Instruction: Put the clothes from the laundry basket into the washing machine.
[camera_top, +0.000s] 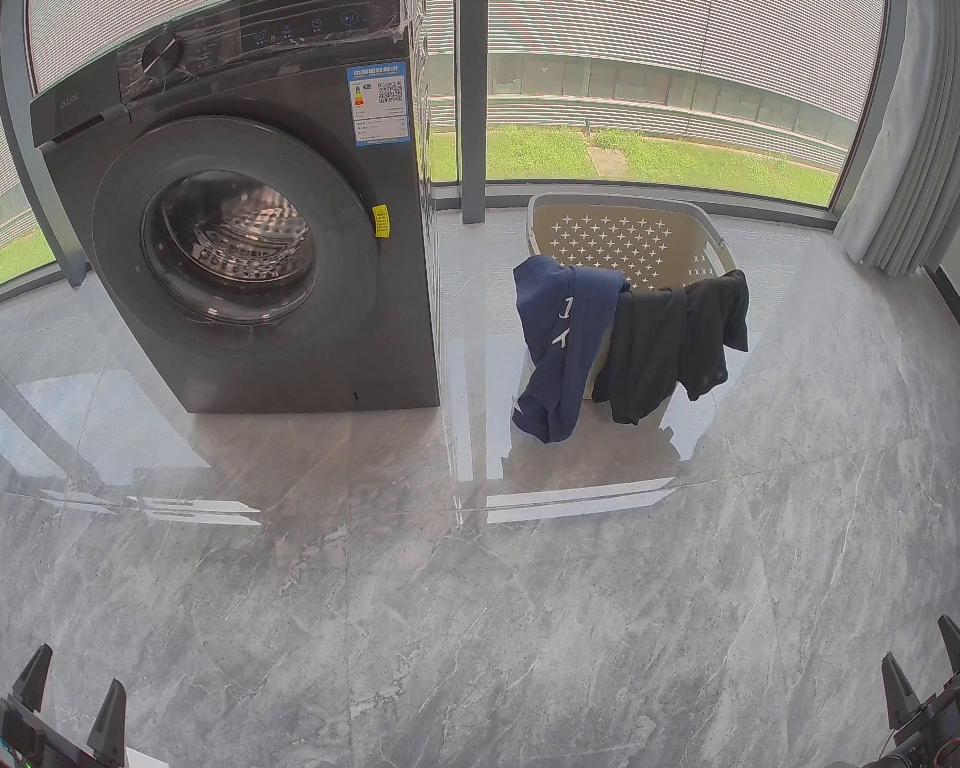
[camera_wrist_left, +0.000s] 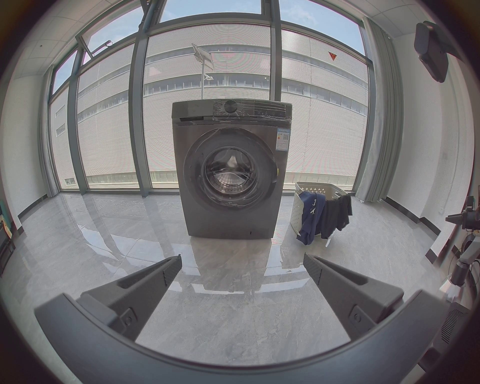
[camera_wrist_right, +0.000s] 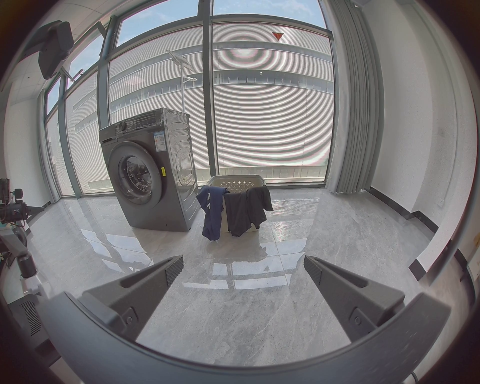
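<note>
Washing machine (camera_top: 250, 260): blue-and-white sticker (camera_top: 378, 104) with a QR code at the front's top corner, print too small to read. Yellow tag (camera_top: 381, 221) below it, illegible. Navy garment (camera_top: 560, 385) beside the machine: white marks (camera_top: 562, 325), not decipherable.

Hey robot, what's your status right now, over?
Left claw and right claw open, holding nothing. Blue garment and black garment draped over laundry basket rim. Washing machine door looks shut.
</note>
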